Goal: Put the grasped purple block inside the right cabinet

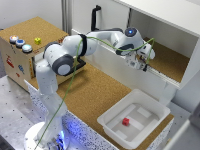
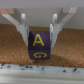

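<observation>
Pincer (image 2: 38, 31) clamps small dark purple lettered block (image 2: 39, 44) at mouth of large white box cabinet (image 1: 192, 55). Block sits low over brown cork floor (image 2: 15, 45). Advise: reach deeper, part the jaws slowly, retract straight.

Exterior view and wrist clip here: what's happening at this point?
The Panda's end effector is shut on the purple block, a cube with yellow letters. The arm reaches to the front opening of the right cabinet, holding the block just above its cork floor, not yet released. A red cube lies in the white tray.
</observation>
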`<state>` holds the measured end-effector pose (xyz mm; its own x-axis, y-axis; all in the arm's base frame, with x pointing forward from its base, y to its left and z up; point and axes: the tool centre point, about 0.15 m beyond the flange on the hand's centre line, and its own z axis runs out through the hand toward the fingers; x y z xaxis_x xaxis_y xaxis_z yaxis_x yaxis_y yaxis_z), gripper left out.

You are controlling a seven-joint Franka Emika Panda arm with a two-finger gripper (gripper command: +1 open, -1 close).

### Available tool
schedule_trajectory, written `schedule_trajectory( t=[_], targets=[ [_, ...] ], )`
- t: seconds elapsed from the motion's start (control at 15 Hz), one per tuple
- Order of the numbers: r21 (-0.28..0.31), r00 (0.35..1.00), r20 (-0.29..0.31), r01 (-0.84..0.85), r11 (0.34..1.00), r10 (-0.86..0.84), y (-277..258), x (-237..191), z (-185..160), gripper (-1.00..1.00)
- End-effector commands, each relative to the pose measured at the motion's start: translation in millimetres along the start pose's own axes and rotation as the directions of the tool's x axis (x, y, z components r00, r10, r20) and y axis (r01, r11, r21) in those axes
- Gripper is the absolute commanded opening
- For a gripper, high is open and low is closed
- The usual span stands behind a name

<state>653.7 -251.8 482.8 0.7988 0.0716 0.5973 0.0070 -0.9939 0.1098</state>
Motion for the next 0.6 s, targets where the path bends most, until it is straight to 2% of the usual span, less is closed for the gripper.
schedule_trajectory(
  t=[0.0,0.07,0.53],
  targets=[
    [0.118,0.998,0.057,0.033,0.992,-0.040,14.3,48.1,24.8,-1.00],
    [0.123,0.998,0.050,0.027,0.992,-0.033,10.4,48.3,22.1,1.00],
    [0.089,0.998,0.051,0.037,0.995,-0.041,2.0,2.9,-30.9,1.00]
  ],
)
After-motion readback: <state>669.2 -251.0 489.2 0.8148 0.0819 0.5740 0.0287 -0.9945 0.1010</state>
